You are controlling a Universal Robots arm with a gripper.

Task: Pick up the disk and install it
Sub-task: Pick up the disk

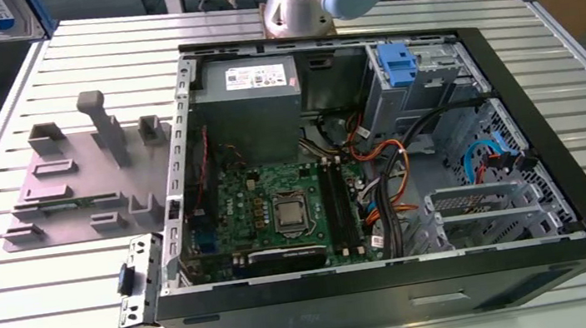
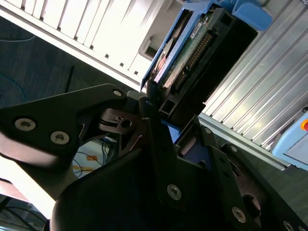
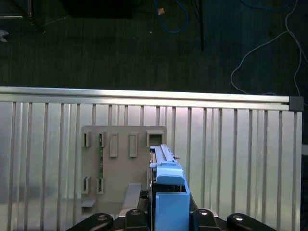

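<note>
Between the fingers of the gripper (image 2: 175, 122), clamped onto its blue frame, the disk (image 2: 185, 53) sits edge-on, its long axis running straight out from the fingertips toward the slatted table (image 3: 231, 159). Just past its far end lies the grey stand (image 3: 122, 166), a green strip (image 3: 101, 154) in one slot. Well apart from the gripper, the open computer case (image 1: 399, 298) holds a motherboard (image 1: 240, 191) and a blue bracket (image 1: 398, 63).

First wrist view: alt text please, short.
The pincer holds a blue-framed disk over a grey slotted stand on a ribbed metal table. Beyond the table's edge lies dark floor with loose cables.
</note>
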